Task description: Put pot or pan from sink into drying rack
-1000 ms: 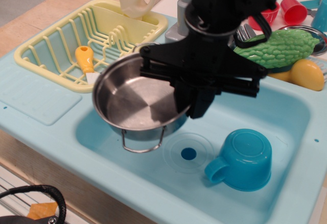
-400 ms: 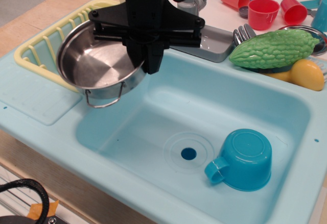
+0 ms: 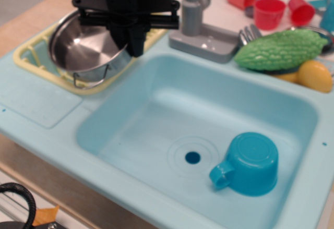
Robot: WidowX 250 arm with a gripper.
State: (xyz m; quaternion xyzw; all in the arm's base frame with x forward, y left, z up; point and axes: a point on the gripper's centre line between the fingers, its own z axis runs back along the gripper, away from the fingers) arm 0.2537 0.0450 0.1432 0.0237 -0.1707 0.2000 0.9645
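Observation view, now. The pincer (image 3: 134, 37) is holding the pot (image 3: 86, 49) by its right rim, jaws pinching the steel wall, and is carrying it over the drying rack (image 3: 31, 57). The pot is tilting slightly, its open bowl facing the camera, one wire loop handle hanging at the lower edge. It is now sitting wholly above the rack's yellow frame; whether its base is already touching the ribs cannot be told, as the pot is hiding them.

Compared with a second ago, the pot is no longer hanging over the sink (image 3: 156, 109). It has travelled up and left, crossing the basin's rim and then the rack's near edge in the intermediate picture. The sink is now holding only the blue cup (image 3: 249, 164), standing upside down near the drain hole (image 3: 192, 157), unmoved throughout. The faucet (image 3: 194, 10), formerly masked by the arm, is now showing.

Judgement: the transfer is nearly complete. What is remaining is likely a short lowering until the pot is resting on the ribs, then release. A tilted pot let go too early may be sliding against the rack's rim.
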